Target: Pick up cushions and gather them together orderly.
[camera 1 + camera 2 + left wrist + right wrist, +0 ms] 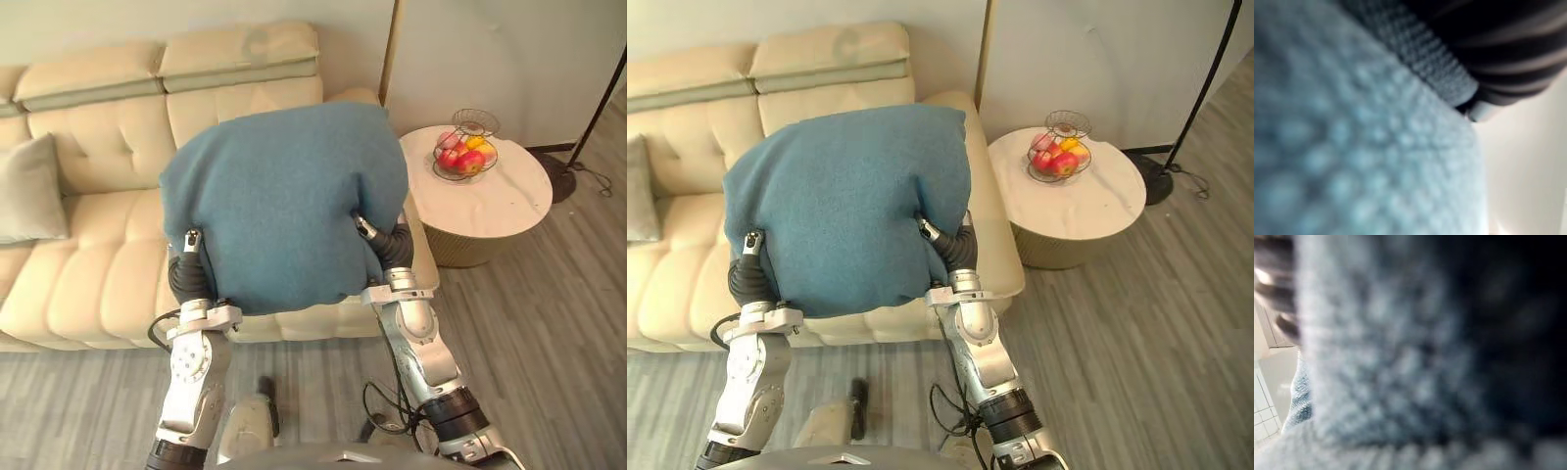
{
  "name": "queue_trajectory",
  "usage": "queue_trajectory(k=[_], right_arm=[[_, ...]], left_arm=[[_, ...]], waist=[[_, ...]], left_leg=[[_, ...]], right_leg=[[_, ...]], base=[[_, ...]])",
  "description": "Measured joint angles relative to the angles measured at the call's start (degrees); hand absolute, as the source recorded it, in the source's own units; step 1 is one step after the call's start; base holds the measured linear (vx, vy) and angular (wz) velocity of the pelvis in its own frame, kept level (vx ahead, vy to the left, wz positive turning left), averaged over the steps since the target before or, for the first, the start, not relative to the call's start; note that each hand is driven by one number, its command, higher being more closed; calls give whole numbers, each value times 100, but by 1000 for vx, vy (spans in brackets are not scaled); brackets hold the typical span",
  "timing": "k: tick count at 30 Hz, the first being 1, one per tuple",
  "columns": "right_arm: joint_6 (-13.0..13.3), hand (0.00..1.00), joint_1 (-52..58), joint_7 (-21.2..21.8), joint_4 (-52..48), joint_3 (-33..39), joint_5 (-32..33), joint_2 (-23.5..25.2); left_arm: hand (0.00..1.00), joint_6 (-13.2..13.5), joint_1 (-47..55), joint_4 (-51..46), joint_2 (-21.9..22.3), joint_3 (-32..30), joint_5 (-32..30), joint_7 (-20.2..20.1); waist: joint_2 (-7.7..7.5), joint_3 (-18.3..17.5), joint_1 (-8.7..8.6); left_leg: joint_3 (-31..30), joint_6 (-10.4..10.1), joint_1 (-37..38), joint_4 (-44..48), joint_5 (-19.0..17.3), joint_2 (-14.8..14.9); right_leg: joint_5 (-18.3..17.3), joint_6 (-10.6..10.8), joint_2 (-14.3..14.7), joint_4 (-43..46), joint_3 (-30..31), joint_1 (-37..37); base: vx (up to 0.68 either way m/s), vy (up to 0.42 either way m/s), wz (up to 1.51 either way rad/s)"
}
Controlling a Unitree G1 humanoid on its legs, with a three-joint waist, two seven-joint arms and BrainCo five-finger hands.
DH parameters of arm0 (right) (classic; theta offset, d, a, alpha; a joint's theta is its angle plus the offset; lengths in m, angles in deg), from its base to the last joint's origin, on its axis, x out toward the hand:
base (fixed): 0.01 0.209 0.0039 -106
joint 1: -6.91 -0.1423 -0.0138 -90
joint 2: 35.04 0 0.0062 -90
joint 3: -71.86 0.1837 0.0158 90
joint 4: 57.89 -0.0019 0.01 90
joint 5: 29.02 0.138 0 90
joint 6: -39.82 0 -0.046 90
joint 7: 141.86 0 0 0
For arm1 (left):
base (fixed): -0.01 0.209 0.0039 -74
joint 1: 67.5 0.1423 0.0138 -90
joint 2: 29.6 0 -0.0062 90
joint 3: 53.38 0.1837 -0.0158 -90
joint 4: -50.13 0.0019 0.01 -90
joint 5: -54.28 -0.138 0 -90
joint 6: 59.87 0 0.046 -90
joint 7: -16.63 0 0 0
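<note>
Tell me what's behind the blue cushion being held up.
The cream sofa: its backrest shows above the blue cushion, and its seat shows beside and below it. The stretch of sofa directly behind the cushion is covered, so anything lying there cannot be seen.

Silver-grey arms [416, 338], dark ribbed wrist covers [184, 277].
</note>
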Motion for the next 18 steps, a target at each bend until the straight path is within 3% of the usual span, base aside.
queue_trajectory(k=[2, 3, 4, 5, 7, 9, 10, 11, 12, 13, 14, 15, 18], right_arm=[[28, 100, 0, -2, 0, 184, 1, -27], [66, 100, -3, -9, 0, 425, 5, -82], [88, 100, -4, -11, 16, 520, 5, -80], [57, 100, 2, -20, 109, 532, 7, 16], [8, 100, 29, -18, 196, 524, 5, 136], [-82, 100, 108, -8, 257, 492, 8, 179], [-127, 100, 198, 19, 429, 432, 8, 316], [-129, 100, 252, 29, 563, 411, 9, 384], [-130, 100, 262, 42, 646, 403, 9, 406], [-206, 100, 265, 60, 799, 395, 12, 429], [-231, 100, 267, 63, 819, 395, 15, 424], [-231, 100, 275, 67, 877, 397, 19, 395], [-230, 100, 267, 137, 878, 401, 26, 397]], left_arm=[[100, 7, -112, 31, 8, 204, -2, -3], [100, 29, -347, 181, 61, 379, -3, -20], [100, 34, -471, 267, 72, 425, -3, -34], [100, 53, -588, 434, -42, 437, 25, -61], [100, 59, -594, 588, -225, 434, 116, -61], [100, 52, -510, 744, -230, 435, 217, -62], [100, 46, -323, 836, -248, 410, 246, -62], [100, 42, -210, 835, -254, 410, 263, -63], [100, 41, -174, 835, -257, 410, 269, -64], [100, 22, -125, 835, -274, 412, 281, -65], [100, 8, -125, 836, -284, 413, 282, -70], [100, -16, -121, 834, -293, 422, 282, -108], [100, -16, -128, 831, -307, 420, 278, -127]], waist=[[118, -90, -81], [199, -148, -177], [196, -166, -206], [-19, -216, -185], [-207, -266, -172], [-237, -249, 2], [-273, -222, 99], [-310, -139, 71], [-339, -104, 48], [-419, -72, -1], [-441, -50, -43], [-462, -28, -219], [-464, 4, -177]], left_leg=[[219, -156, 245, -234, -77, 194], [493, -197, 345, -502, -80, 253], [537, -520, 300, -583, -53, 192], [559, -314, 90, -305, -54, -61], [391, -144, -464, 504, -431, -159], [288, -21, -751, 1133, -844, -174], [281, 54, -703, 1255, -1063, -316], [255, 186, -588, 1154, -1126, -426], [263, 239, -533, 1093, -1119, -484], [285, 354, -470, 988, -1095, -622], [281, 374, -447, 948, -1083, -664], [281, 403, -405, 836, -1059, -721], [285, 478, -262, 472, -947, -695]], right_leg=[[181, 123, -72, -181, -168, 69], [411, 293, -193, -339, -354, 123], [525, 378, -289, -368, -423, 127], [854, 410, -438, -620, -373, 117], [1050, 491, -475, -896, -269, 167], [1022, 492, -545, -807, -236, 201], [559, 6, -654, -356, 209, -12], [-68, -305, -598, 103, 990, -306], [-315, -260, -511, 344, 1422, -449], [-705, -67, -90, 798, 2275, -852], [-726, -76, 83, 874, 2523, -923], [-735, -65, 347, 925, 2890, -1001], [-760, -51, 631, 913, 2729, -1407]], base=[[-33, 295, 59], [-39, 398, 92], [-35, 482, 92], [-13, 322, 53], [-45, 442, 50], [-60, 423, 24], [-40, 272, 11], [-49, 304, 17], [-25, 139, 35], [-8, 95, 31], [26, 66, 58], [52, 3, 46], [89, -47, -19]])
